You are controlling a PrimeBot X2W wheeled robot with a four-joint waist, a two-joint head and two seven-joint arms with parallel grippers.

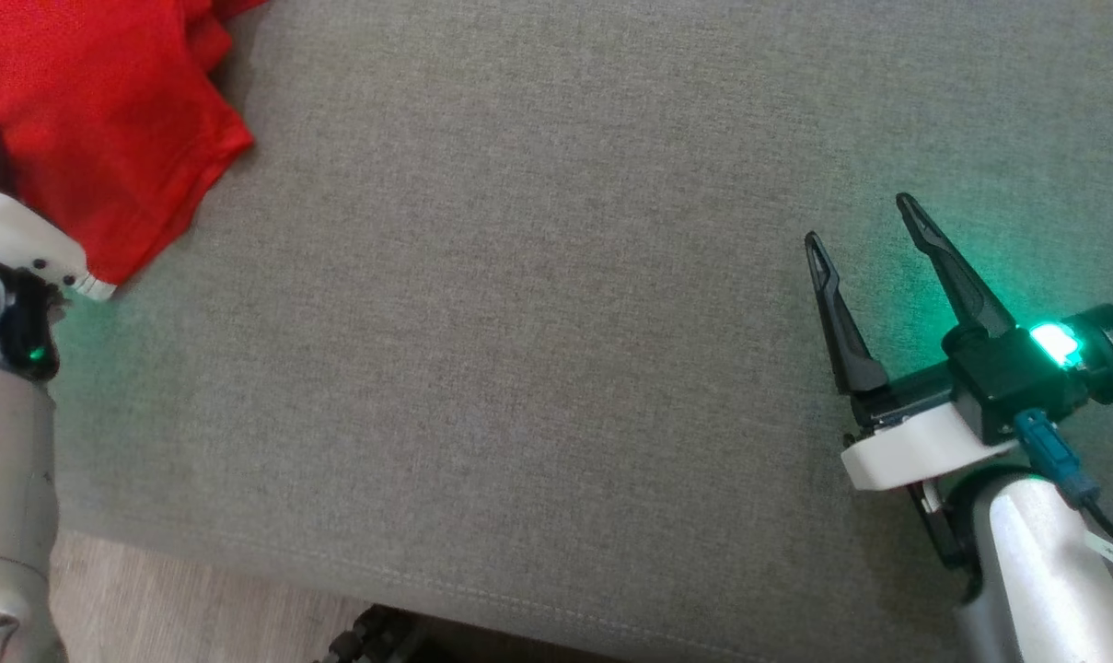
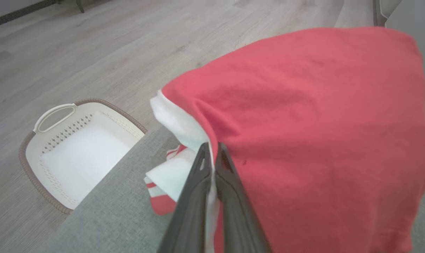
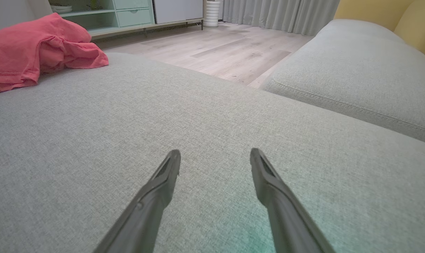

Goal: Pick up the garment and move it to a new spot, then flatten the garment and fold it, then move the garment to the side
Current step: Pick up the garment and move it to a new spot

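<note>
While the left gripper [image 2: 214, 146] was closed on the white edge of the red garment [image 2: 303, 123] at the far-left corner of the cushion [image 1: 519, 322], the right gripper [image 1: 858, 219] stood open, its 2 fingers over bare fabric. Lifting well probably required raising the cloth clear before carrying.

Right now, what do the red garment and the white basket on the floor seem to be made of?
Red garment: soft matte knit cloth, likely cotton or a blend; it drapes and creases, with white trim. Basket: probably moulded plastic, smooth cream walls pierced with diamond holes; the brown rim looks woven, material unclear.
</note>
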